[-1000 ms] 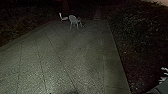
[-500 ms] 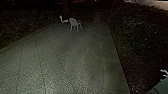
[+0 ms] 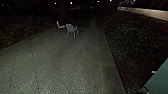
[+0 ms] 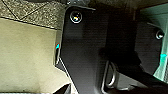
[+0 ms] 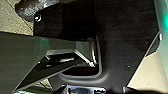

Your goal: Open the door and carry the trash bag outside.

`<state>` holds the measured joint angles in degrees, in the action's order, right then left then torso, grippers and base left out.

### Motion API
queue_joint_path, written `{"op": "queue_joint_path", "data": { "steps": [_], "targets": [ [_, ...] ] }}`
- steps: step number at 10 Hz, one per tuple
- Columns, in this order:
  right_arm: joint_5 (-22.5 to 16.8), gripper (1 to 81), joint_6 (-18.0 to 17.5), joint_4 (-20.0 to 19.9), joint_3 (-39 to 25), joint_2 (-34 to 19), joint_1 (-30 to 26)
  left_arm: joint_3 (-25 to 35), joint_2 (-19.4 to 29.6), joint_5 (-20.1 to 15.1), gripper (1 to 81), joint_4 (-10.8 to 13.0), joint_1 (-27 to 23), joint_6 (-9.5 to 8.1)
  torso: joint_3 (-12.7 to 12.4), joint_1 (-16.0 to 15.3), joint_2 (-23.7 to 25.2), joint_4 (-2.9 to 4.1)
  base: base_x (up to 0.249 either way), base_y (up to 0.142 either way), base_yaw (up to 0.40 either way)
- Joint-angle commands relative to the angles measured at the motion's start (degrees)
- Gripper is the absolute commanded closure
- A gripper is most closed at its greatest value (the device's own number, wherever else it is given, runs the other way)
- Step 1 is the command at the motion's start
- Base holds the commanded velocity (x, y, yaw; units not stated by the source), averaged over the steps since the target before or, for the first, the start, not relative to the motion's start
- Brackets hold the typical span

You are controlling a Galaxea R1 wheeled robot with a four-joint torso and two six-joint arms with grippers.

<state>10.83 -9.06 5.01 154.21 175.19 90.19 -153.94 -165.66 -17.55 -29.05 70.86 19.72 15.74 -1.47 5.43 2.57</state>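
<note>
Left pincer, right pincer: whether they were released or clenched could not be told, and whether anything was grasped could not be told either. What looked like the trash bag (image 5: 32, 11), dark, shiny and crumpled, was seen in the right wrist view against the paved yard (image 3: 50, 65), just past the edge of the robot's dark plate (image 5: 125, 37). Whether the bag was hung or set down on the yard could not be told.

Near the far end of the yard, a white armchair (image 3: 70, 28) was placed upright. A second white chair (image 3: 59, 26), partly lost in the dark, was placed just beside it. Past the far end, a tree trunk (image 3: 60, 12) and a narrow path (image 3: 92, 23) were faintly shown, with small lights (image 3: 71, 3) well beyond. The yard's right side was bordered by dark shrubs (image 3: 132, 37), its left side by dark plants (image 3: 17, 32). A long pale strip (image 3: 147, 12) was noted beyond the shrubs. A greenish panel (image 3: 158, 81) was seen off the near right corner of the yard. In the left wrist view, a smooth pale surface (image 4: 25, 42) was shown beside the yard's speckled paving.
</note>
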Motion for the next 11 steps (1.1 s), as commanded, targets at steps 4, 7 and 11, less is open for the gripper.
{"op": "queue_joint_path", "data": {
  "steps": [4,7,11],
  "targets": [
    [-2.83,1.0,-0.17,-0.09,-0.5,0.54,-0.22,-3.56,-5.74,2.09,1.0,7.69,3.45,0.84,-5.21,0.02,0.02,-4.23,0.0,0.0,0.0],
    [-2.83,1.0,-0.08,0.0,-0.68,0.54,-0.13,-4.17,-6.27,2.17,1.0,7.6,3.54,0.84,-12.18,0.02,0.02,-4.89,0.0,0.0,0.0],
    [-2.91,1.0,-0.17,0.0,-0.68,0.54,-0.39,-4.26,-6.53,2.26,1.0,7.61,3.54,0.84,-11.83,0.18,0.13,-4.09,0.0,0.0,0.0]
  ]
}}
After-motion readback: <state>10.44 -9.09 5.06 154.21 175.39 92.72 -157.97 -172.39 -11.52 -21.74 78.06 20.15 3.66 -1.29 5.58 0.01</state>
